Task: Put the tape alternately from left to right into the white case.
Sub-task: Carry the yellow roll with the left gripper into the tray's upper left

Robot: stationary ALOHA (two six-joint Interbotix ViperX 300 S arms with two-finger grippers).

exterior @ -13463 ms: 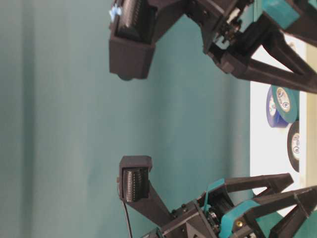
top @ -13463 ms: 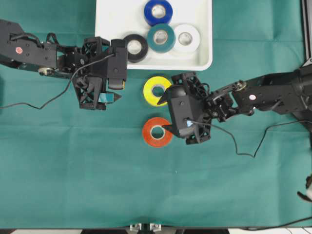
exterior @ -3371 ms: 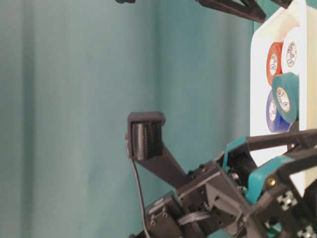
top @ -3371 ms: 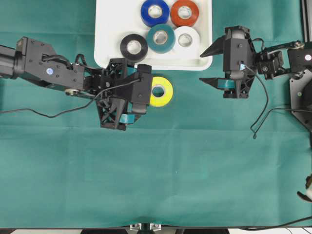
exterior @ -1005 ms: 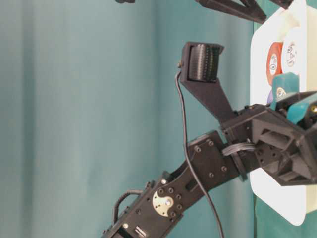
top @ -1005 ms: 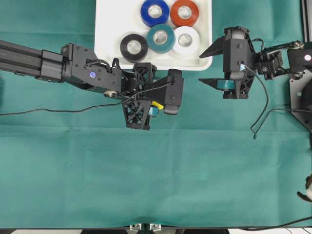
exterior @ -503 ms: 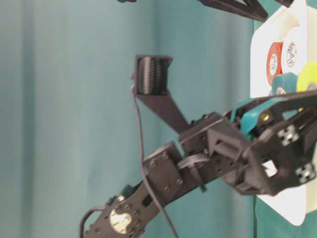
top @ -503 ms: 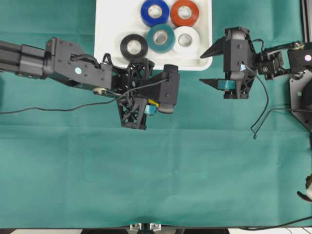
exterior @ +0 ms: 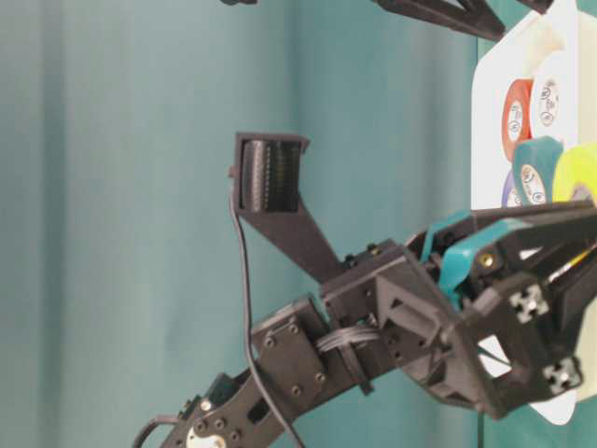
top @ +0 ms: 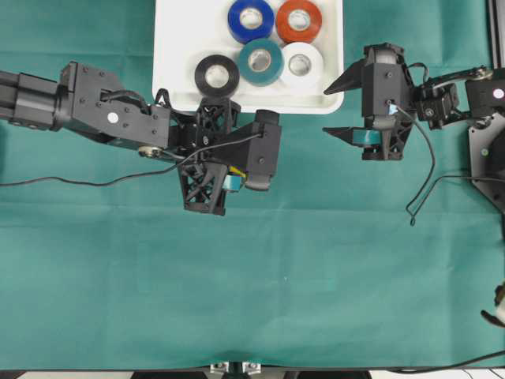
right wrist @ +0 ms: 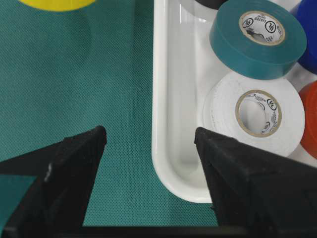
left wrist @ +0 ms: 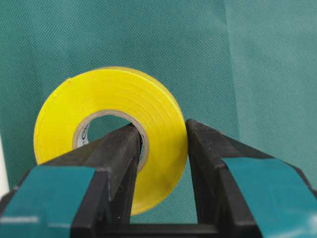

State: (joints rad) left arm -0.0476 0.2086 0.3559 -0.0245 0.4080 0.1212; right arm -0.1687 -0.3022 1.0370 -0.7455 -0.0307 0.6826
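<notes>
My left gripper [left wrist: 161, 131] is shut on the yellow tape [left wrist: 106, 124], one finger through its hole and the other against its outer wall. The roll hangs above the green cloth. From overhead only a sliver of yellow tape [top: 236, 170] shows under the left gripper [top: 231, 175], just in front of the white case [top: 170, 79]. Inside the case lie blue tape [top: 251, 19], red tape [top: 299, 19], black tape [top: 217, 76], teal tape [top: 261, 61] and white tape [top: 301, 63]. My right gripper [top: 330, 108] stands open and holds nothing beside the case's near right corner [right wrist: 168, 163].
Green cloth [top: 316, 276] covers the table. The left arm [top: 95, 110] stretches in from the left edge, trailing a black cable [top: 79, 183]. The right arm's cable [top: 418, 197] loops over the cloth at the right.
My left gripper, holding the yellow tape, has moved right and a little toward the table's front, and has turned at the wrist. The right arm has moved back toward the case's near right corner.
</notes>
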